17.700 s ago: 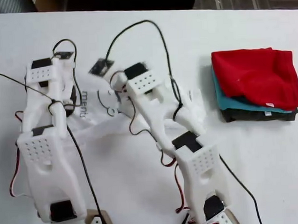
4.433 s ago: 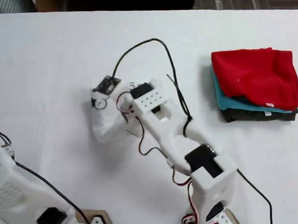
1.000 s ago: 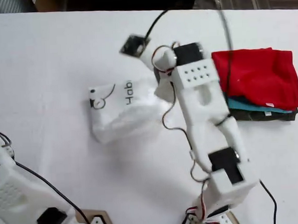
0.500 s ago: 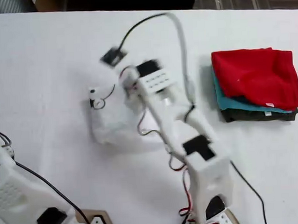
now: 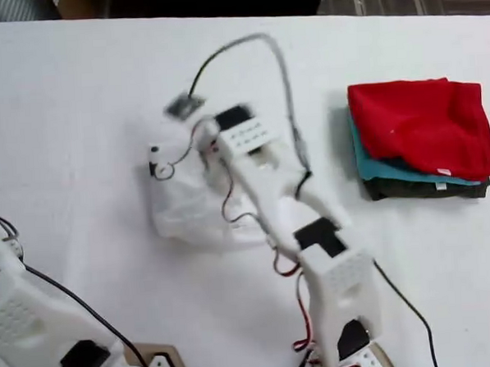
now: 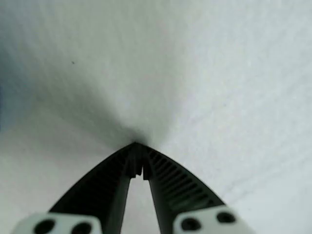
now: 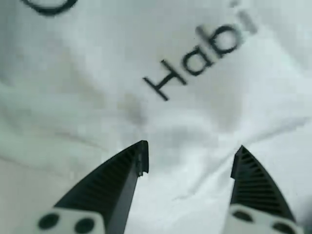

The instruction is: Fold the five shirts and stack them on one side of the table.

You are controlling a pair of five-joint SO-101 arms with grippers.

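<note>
Well, from the high view we see the white shirt (image 5: 185, 215) lying in a flat, folded packet near the middle of the bench (image 5: 76, 94). The right arm (image 5: 265, 178) leans over its far side. Well apart, at one side of the bench, a stack (image 5: 419, 141) of three folded shirts sits with the red shirt (image 5: 414, 121) on top. The left arm (image 5: 30, 326) is tucked back at the near corner. From the left wrist view, the left jaws are pressed together with nothing between them, over bare bench (image 6: 219, 73). From the right wrist view, the right jaws are spread wide and hang just above the white shirt (image 7: 97, 73), with its dark letters (image 7: 200, 63) close by. They hold nothing. We think the step in hand is folding this white shirt, the fourth one, and it is fairly neat already. Next, we think the right jaws need to go down and pinch one edge of the cloth, so it can join the stack.
</note>
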